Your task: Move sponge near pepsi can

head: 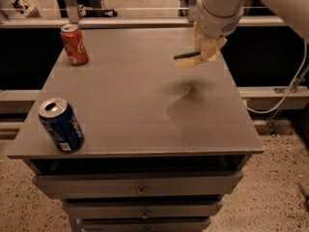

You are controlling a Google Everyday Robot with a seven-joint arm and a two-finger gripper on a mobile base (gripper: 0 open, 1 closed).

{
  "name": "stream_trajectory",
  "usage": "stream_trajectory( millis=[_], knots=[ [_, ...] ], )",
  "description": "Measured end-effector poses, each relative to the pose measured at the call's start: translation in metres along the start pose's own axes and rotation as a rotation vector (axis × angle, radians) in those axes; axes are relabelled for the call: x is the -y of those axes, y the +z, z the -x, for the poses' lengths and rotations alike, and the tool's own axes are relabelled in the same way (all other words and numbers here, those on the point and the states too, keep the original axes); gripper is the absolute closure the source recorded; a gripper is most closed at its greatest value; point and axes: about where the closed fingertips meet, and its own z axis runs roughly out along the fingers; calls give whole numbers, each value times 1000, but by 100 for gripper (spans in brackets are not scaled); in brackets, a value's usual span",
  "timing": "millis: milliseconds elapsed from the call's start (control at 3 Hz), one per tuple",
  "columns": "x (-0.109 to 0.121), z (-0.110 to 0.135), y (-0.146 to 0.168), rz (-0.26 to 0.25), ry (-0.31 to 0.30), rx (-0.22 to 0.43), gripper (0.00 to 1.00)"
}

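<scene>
My gripper (205, 50) hangs over the far right part of the grey table (140, 105), shut on the sponge (186, 58). The sponge has a dark green top over pale yellow foam and is held in the air above the tabletop, sticking out to the left of the fingers, with its shadow on the table below. The pepsi can (61, 125), dark blue with a silver top, stands upright at the near left corner, far from the gripper.
A red-orange cola can (75, 44) stands upright at the far left corner. The table is a drawer cabinet with drawers (140, 185) in front. A rail (120, 22) runs behind it. A white cable (289, 88) hangs at the right.
</scene>
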Motion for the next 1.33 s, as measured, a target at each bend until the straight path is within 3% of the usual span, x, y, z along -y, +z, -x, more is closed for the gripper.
stream_trajectory(
  millis=[667, 1000, 1333],
  knots=[
    [-34, 63, -38, -60, 236, 222, 100],
    [-38, 105, -50, -92, 296, 310, 100],
    [-40, 152, -58, -111, 317, 386, 100]
  ],
)
